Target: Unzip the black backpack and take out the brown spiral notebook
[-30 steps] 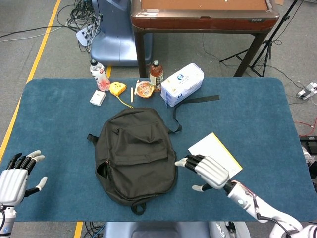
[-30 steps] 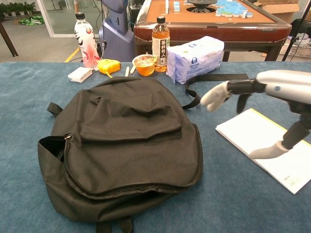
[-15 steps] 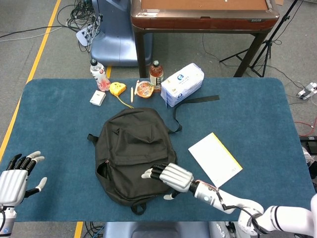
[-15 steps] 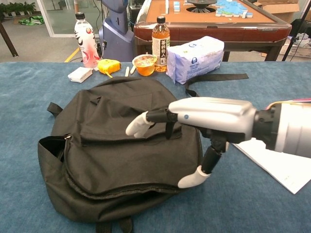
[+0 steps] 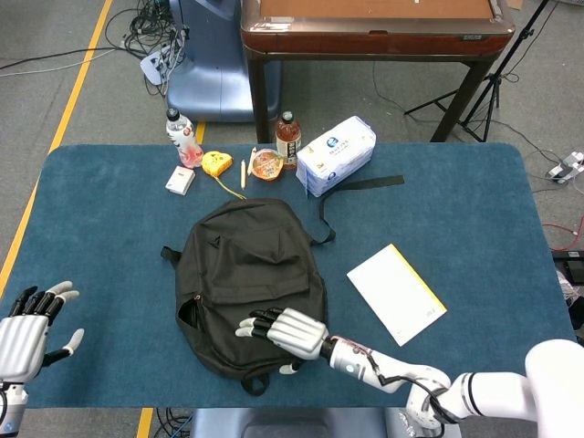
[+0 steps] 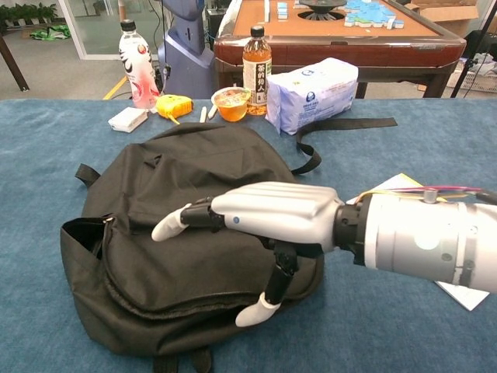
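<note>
The black backpack [image 5: 248, 283] lies flat in the middle of the blue table, its side pocket gaping at the left edge [image 6: 81, 233]. My right hand [image 5: 285, 332] hovers palm down over the bag's lower front [image 6: 256, 217], fingers stretched out toward the left, holding nothing. My left hand [image 5: 27, 328] stays at the table's front left corner, fingers spread and empty, absent from the chest view. A notebook with a white cover and yellow edge [image 5: 396, 293] lies on the table right of the bag. No brown notebook shows.
At the back of the table [image 5: 474, 210] stand a white bottle [image 5: 183, 138], a tea bottle [image 5: 288, 138], a yellow tape measure [image 5: 216, 163], a small cup [image 5: 267, 165], a white box [image 5: 180, 181] and a tissue pack [image 5: 337, 154]. A black strap [image 5: 360, 185] trails right.
My right hand has swept left from beside the white notebook to over the backpack's lower front. The left hand has stayed put.
</note>
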Tool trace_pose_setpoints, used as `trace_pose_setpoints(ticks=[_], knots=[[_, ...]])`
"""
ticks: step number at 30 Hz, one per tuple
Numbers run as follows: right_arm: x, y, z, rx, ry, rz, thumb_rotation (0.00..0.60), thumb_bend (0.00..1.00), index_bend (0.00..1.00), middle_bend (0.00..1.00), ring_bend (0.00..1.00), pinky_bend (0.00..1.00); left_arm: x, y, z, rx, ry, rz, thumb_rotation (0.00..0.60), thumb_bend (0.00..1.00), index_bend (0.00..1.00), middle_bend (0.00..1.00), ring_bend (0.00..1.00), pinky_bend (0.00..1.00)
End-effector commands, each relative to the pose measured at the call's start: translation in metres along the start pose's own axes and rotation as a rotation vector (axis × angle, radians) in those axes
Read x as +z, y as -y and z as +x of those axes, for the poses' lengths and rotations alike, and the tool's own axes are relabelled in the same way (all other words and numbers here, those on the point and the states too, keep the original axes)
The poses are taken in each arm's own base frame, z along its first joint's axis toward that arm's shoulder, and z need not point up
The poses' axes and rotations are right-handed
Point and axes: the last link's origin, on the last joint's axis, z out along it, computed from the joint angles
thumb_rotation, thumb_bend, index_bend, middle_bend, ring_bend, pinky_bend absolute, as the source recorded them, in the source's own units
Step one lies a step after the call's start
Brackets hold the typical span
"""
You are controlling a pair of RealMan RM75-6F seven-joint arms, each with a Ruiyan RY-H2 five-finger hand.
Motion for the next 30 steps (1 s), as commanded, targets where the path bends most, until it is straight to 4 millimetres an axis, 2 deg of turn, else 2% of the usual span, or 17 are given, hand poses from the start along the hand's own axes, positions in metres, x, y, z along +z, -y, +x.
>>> trace_pose_setpoints(ticks=[1, 5, 16, 20, 26, 30], knots=[[0.007, -0.003, -0.003, -0.01, 0.008, -0.015, 0.6, 0.03, 0.14, 0.12, 0.06, 0.21, -0.001, 0.001, 0.0, -0.001, 0.001, 0.002, 0.6, 0.26, 0.28, 0.22, 0.21, 0.09], [0.012, -0.007, -0.004, -0.008, 0.001, -0.035, 0.6, 0.03, 0.14, 0.12, 0.06, 0.21, -0.002, 0.004, 0.0, -0.001, 0.0, 0.009, 0.6, 0.26, 0.28, 0.22, 0.21, 0.09], [0.015, -0.023, 0.015, 0.031, -0.052, -0.103, 0.6, 0.03, 0.14, 0.12, 0.06, 0.21, 0.002, 0.004, -0.002, -0.004, 0.004, 0.0, 0.6, 0.26, 0.28, 0.22, 0.21, 0.09], [0.019, -0.03, 0.016, 0.042, -0.049, -0.129, 0.6, 0.03, 0.14, 0.12, 0.06, 0.21, 0.004, 0.003, -0.004, -0.006, 0.012, -0.004, 0.6, 0.26, 0.28, 0.22, 0.21, 0.09], [0.031, -0.034, 0.013, 0.014, -0.046, -0.15, 0.6, 0.14, 0.14, 0.16, 0.07, 0.21, 0.004, 0.004, -0.004, -0.006, 0.011, -0.005, 0.6, 0.26, 0.28, 0.22, 0.21, 0.09], [0.039, -0.03, 0.01, -0.027, -0.044, -0.149, 0.6, 0.3, 0.14, 0.18, 0.09, 0.21, 0.002, 0.005, -0.003, -0.005, 0.012, 0.002, 0.6, 0.26, 0.28, 0.22, 0.21, 0.09]])
